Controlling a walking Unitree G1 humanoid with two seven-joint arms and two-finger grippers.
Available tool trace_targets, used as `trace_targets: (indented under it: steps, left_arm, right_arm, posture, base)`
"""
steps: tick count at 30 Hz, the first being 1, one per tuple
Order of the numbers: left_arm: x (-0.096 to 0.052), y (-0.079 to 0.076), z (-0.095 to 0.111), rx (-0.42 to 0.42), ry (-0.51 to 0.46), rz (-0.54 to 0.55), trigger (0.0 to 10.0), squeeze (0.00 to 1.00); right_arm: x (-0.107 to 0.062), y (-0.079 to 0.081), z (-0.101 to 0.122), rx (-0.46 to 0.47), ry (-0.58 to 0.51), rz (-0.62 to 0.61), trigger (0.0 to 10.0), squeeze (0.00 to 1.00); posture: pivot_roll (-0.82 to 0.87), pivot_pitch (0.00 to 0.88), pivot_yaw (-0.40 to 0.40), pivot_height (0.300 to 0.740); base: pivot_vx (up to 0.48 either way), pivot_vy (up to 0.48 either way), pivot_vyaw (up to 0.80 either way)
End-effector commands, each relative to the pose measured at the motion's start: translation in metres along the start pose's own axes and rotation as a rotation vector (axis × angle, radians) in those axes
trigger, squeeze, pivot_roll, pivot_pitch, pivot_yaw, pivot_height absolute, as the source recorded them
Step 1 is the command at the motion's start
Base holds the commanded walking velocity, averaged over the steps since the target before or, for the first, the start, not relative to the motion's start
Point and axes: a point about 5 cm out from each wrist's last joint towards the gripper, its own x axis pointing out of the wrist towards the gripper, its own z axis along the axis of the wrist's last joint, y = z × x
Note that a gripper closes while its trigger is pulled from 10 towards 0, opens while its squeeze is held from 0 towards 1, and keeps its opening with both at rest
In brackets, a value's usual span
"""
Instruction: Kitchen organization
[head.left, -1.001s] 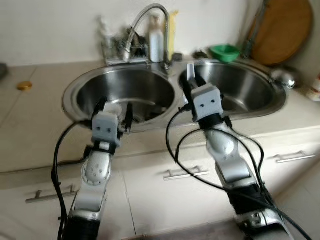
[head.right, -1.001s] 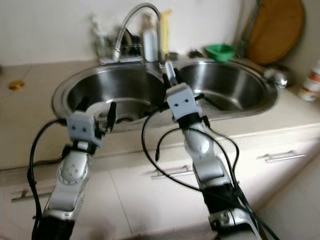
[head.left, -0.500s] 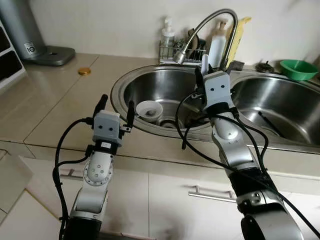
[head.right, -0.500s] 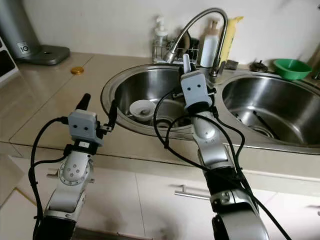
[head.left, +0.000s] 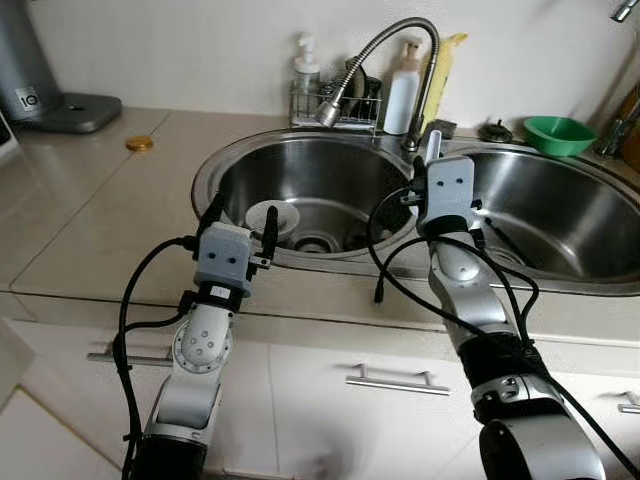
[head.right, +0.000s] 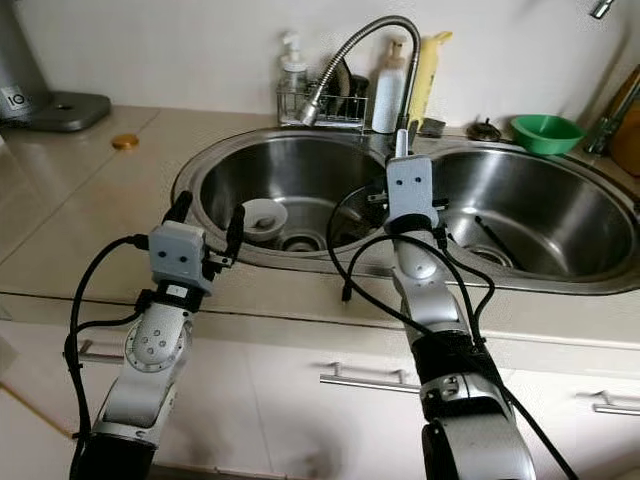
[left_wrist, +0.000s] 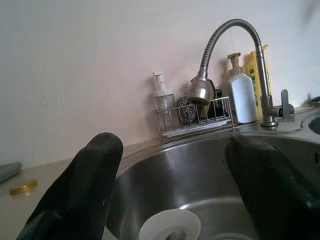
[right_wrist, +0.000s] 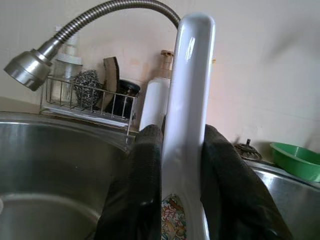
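Pinching a white spoon (right_wrist: 187, 125) by its glazed, slippery, likely brittle handle, right gripper (head.left: 437, 160) hovered beside the tap (head.left: 385, 55); left gripper (head.left: 240, 208) was spread, empty.

Even soft daylight, frames sharp, no motion blur. Mild glare on sink basins (head.left: 330, 190); wrist-view fingers (left_wrist: 75, 195) close-up, slightly soft.

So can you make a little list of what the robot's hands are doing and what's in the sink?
left end effector: open, holding nothing, at front rim of left basin
right end effector: shut on white handle, between the two basins
left basin: small white bowl near the drain
behind sink: faucet, wire rack, white pump bottle
green bowl: counter behind right basin
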Motion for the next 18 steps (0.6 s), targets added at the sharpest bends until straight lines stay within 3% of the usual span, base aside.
trace_targets:
  steps: [1, 14, 18]
  left_arm:
    - [0.0013, -0.0024, 0.0016, -0.011, 0.000, -0.007, 10.0, 0.00]
    - [-0.0001, 0.0026, -0.0028, -0.069, 0.022, 0.036, 10.0, 0.00]
    - [0.0007, 0.0035, -0.0034, -0.076, 0.023, 0.040, 10.0, 0.00]
  right_arm:
    - [0.0015, -0.0072, -0.0015, 0.003, 0.011, -0.025, 10.0, 0.00]
    - [-0.0014, -0.0106, -0.0083, 0.009, 0.041, -0.035, 10.0, 0.00]
    - [0.0053, -0.0140, -0.0101, -0.014, 0.060, -0.029, 10.0, 0.00]
  posture:
    - [0.11, 0.000, -0.027, 0.740]
    - [0.10, 0.000, -0.027, 0.740]
    - [0.10, 0.000, -0.026, 0.740]
  base:
    - [0.000, -0.454, 0.00]
    - [0.000, -0.034, 0.00]
    - [0.000, 0.000, 0.00]
